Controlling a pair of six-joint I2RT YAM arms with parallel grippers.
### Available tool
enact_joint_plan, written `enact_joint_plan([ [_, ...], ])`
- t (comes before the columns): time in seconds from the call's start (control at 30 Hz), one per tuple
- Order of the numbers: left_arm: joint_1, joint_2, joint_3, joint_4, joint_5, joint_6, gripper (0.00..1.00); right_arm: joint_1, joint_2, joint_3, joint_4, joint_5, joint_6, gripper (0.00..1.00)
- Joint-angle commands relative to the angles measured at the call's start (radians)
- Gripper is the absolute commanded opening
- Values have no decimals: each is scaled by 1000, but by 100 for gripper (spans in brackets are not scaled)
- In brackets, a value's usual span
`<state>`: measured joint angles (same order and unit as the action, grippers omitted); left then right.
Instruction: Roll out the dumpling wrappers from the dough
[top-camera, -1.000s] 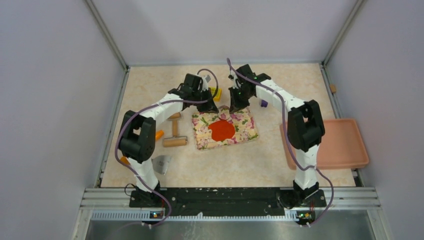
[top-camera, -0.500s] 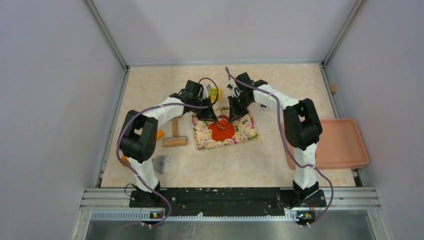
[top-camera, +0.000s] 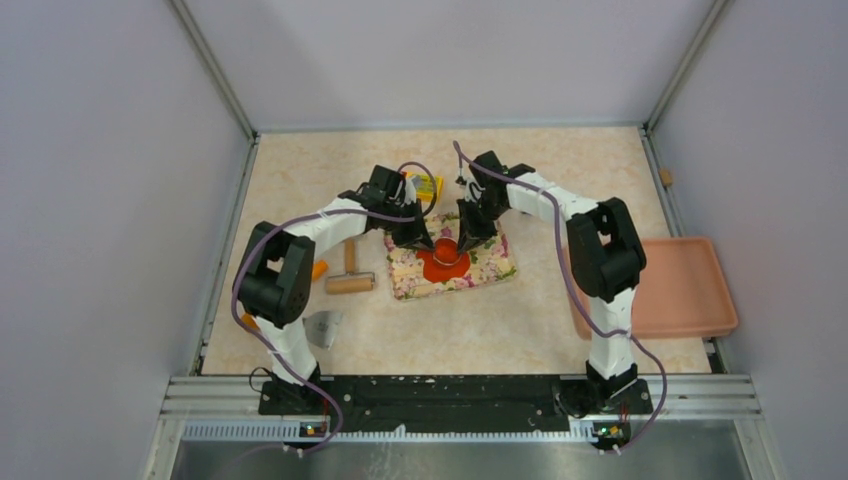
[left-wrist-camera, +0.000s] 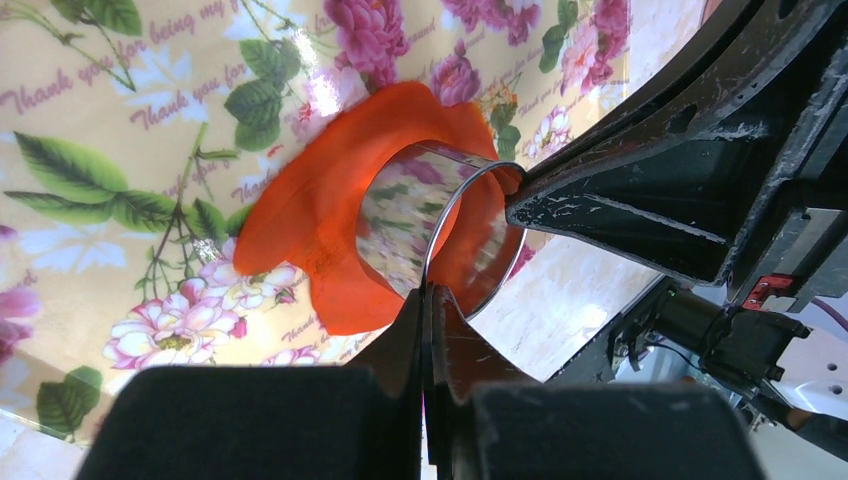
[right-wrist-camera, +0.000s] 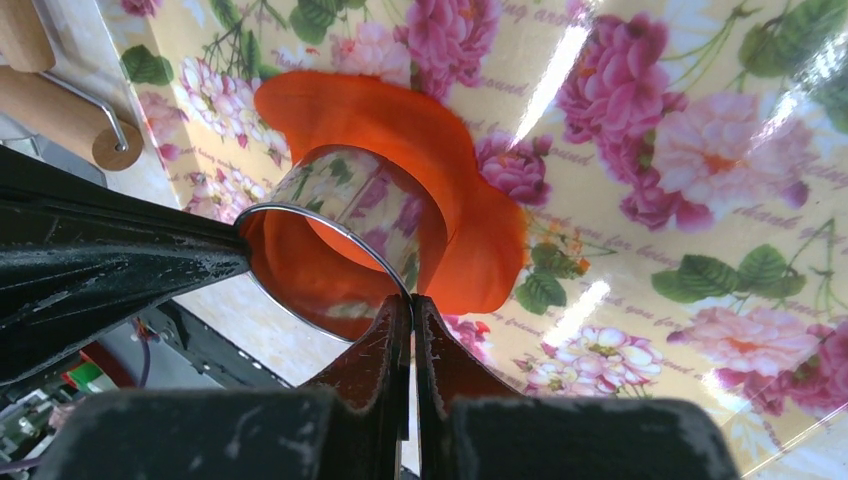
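Note:
The dough (top-camera: 446, 266) is a flat red-orange patch on a floral mat (top-camera: 490, 268); it also shows in the left wrist view (left-wrist-camera: 330, 200) and the right wrist view (right-wrist-camera: 400, 110). A shiny metal ring (top-camera: 444, 246) is held just above the dough's far part, seen also in the left wrist view (left-wrist-camera: 405, 220) and the right wrist view (right-wrist-camera: 340, 200). My left gripper (left-wrist-camera: 428, 292) is shut on the ring's wall from the left. My right gripper (right-wrist-camera: 410, 298) is shut on the ring's wall from the opposite side. No dumpling wrappers show.
A wooden roller (top-camera: 349, 280) lies left of the mat, with an orange toy (top-camera: 318, 269) and a grey scraper (top-camera: 323, 327) further left. A yellow object (top-camera: 428, 186) sits behind the left gripper. A pink tray (top-camera: 685, 290) stands at the right.
Both grippers have come down and inward from behind the mat with the metal ring between them, and it is now held just above the dough.

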<state>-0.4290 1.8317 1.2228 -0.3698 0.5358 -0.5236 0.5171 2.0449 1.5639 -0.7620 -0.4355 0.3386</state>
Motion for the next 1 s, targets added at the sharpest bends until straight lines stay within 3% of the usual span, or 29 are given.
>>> enact_joint_plan([
  [0.0,-1,-59,-19,8,7,16,0,29,-80,-10,-36,-42,21,0],
  [0.5,-1,-68,-85,46,-34,19,0,38,-83,-29,-35,-14,21,0],
  [0.97,-1,-59,-33,30,-25,7,0,40,-67,42,-68,-5,-2,0],
])
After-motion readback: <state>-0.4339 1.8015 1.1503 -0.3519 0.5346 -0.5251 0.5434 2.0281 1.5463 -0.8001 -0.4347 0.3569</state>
